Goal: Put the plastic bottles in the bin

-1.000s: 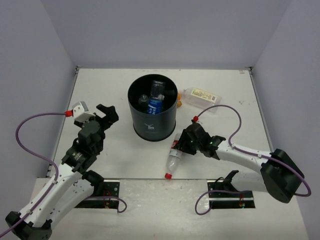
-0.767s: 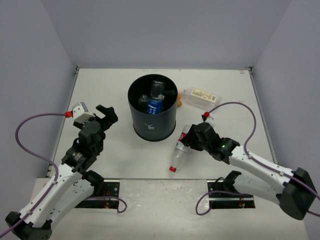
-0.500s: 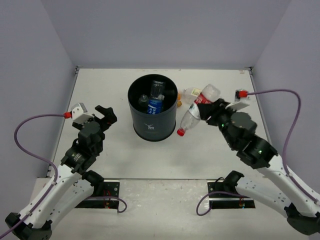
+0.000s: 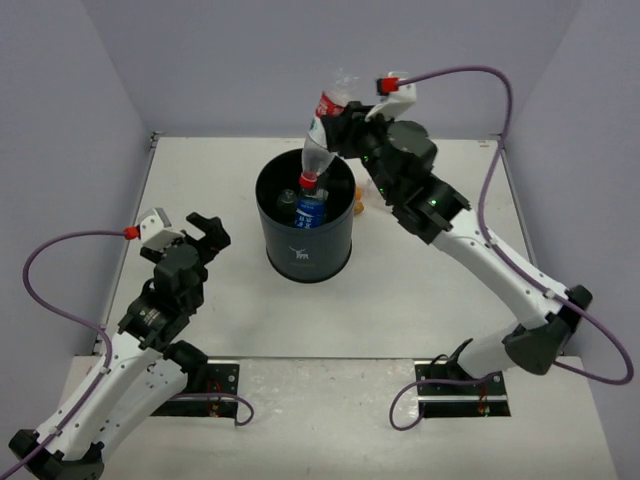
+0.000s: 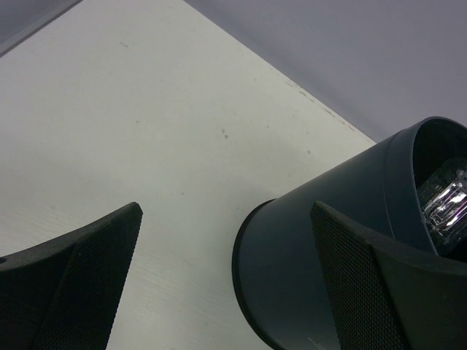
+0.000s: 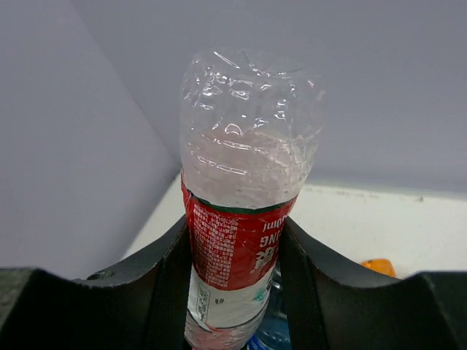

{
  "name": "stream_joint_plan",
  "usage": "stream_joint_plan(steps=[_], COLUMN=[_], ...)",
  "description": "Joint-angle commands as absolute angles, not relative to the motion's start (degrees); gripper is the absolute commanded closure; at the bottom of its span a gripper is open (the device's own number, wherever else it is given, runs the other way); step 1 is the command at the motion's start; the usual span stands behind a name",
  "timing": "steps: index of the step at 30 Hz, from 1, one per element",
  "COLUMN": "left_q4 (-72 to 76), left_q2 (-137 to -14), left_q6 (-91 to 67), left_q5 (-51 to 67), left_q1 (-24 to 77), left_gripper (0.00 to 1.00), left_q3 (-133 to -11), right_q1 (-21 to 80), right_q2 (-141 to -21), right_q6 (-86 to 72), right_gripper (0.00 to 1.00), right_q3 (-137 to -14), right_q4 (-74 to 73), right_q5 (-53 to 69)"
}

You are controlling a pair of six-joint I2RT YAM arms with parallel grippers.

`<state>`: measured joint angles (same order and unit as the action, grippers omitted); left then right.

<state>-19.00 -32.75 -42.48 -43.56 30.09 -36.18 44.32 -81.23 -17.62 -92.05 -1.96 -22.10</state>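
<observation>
My right gripper [image 4: 337,122] is shut on a clear bottle with a red label [image 4: 318,138] and holds it cap down over the dark bin [image 4: 304,250]. In the right wrist view the red-label bottle [image 6: 244,219] sits between my fingers [image 6: 168,277]. Its red cap hangs just above the bin's opening. Inside the bin lie a blue-label bottle [image 4: 308,212] and other clear bottles. My left gripper [image 4: 205,233] is open and empty, left of the bin. The bin's wall [image 5: 328,248] shows in the left wrist view.
A clear bottle with an orange cap [image 4: 358,203] lies beside the bin on its right side, partly hidden by my right arm. It also shows in the right wrist view [image 6: 379,267]. Purple cables loop from both arms. Grey walls close the table at back and sides.
My right arm lifted the red-label bottle from the table in front of the bin, swung it up and back, and now holds it cap down over the bin. The left arm barely moved.
</observation>
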Motion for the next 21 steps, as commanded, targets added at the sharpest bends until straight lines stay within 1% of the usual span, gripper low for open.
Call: stream_joint_plan(steps=[1,2,4,5,6,7,8,12,15,19,20,21], left_q4=[-19.2,-19.1,-18.9,-18.8,-18.7,-18.7,-18.7,-18.4,-18.4,-18.2,-17.9,-17.8], left_q2=[-32.2,-32.2,-32.3,-32.5,-32.9,-33.2,-33.5,-34.5,-35.1,-35.3,-35.4,-35.4], left_q6=[-43.2,-43.2,-43.2,-43.2,-43.1,-43.1,-43.1,-43.0,-42.8,-42.5,-42.5,-42.4], left_q5=[-46.1,-46.2,-46.3,-46.3,-46.2,-46.0,-45.9,-45.7,-45.9,-45.9,-45.8,-45.6], left_q1=[30.2,30.2,30.2,30.2,30.2,30.2,30.1,30.1,30.1,30.2,30.2,30.2], left_gripper=[0.0,0.0,0.0,0.0,0.0,0.0,0.0,0.0,0.0,0.0,0.0,0.0], left_q3=[-38.4,-38.3,-38.2,-38.2,-38.3,-38.4,-38.4,-38.6,-38.7,-38.8,-38.8,-38.9], right_q1=[44.6,44.6,44.6,44.5,44.5,44.5,44.5,43.5,39.4,28.5,26.7,25.4], right_q2=[-85.3,-85.7,-85.8,-85.7,-85.4,-85.1,-84.8,-82.2,-80.2,-80.8,-81.3,-83.2], right_q6=[-17.4,-17.4,-16.8,-16.4,-15.8,-15.5,-15.2,-14.4,-15.8,-23.5,-25.0,-24.9], right_gripper=[0.41,0.38,0.14,0.12,0.06,0.03,0.01,0.01,0.01,0.01,0.01,0.01], right_q3=[-94.0,-93.9,-92.3,-92.3,-92.4,-92.6,-92.8,-92.0,-92.3,-95.5,-96.0,-97.2], right_q4=[-3.3,-3.4,-3.3,-3.7,-4.8,-5.7,-6.3,-6.7,-9.0,-15.8,-16.6,-17.8], right_q5=[-14.7,-13.2,-10.0,-10.0,-9.8,-10.8,-11.8,-11.8,-10.4,0.6,3.7,4.2])
